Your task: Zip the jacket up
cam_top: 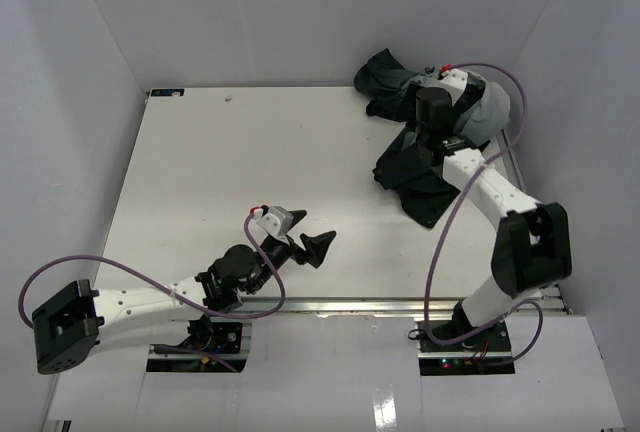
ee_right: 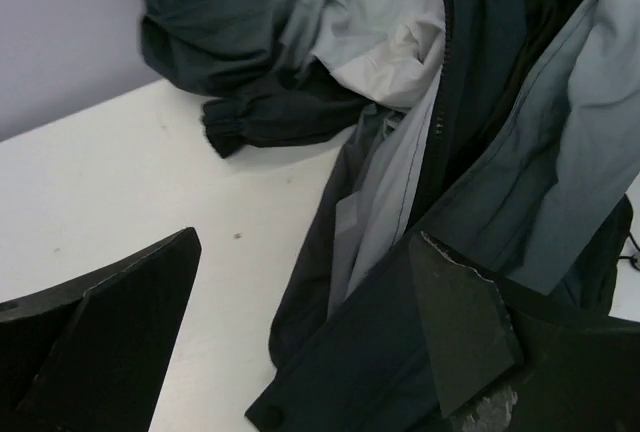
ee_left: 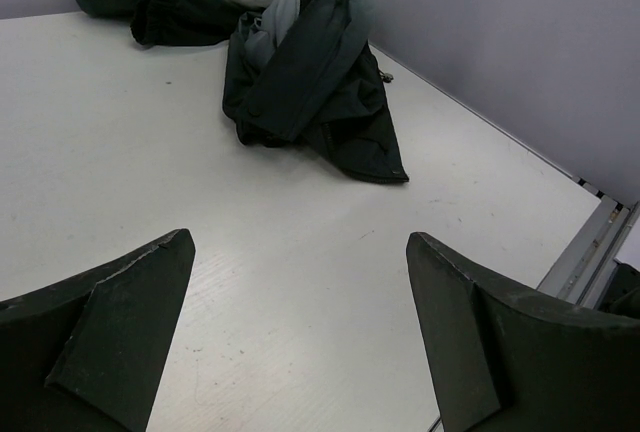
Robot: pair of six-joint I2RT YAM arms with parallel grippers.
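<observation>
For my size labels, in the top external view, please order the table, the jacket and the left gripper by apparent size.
1. table, largest by far.
2. jacket, bunched at the far right corner.
3. left gripper, clearly smallest.

Jacket (ee_right: 480, 72) is showing a dark navy-black shell with plain light grey panels — the lining is reading paler grey. Table (cam_top: 250, 162) is reading white, faintly speckled. Arm cable (cam_top: 429, 277) is showing purple; left gripper (ee_left: 300, 242) is looking matte black.

L arm (cam_top: 140, 302): white links, blk joints
R arm (cam_top: 485, 192): same
cables (cam_top: 432, 262): purple, red plug at 12 o'clock end
fingers (ee_left: 110, 352): blk wedges
</observation>
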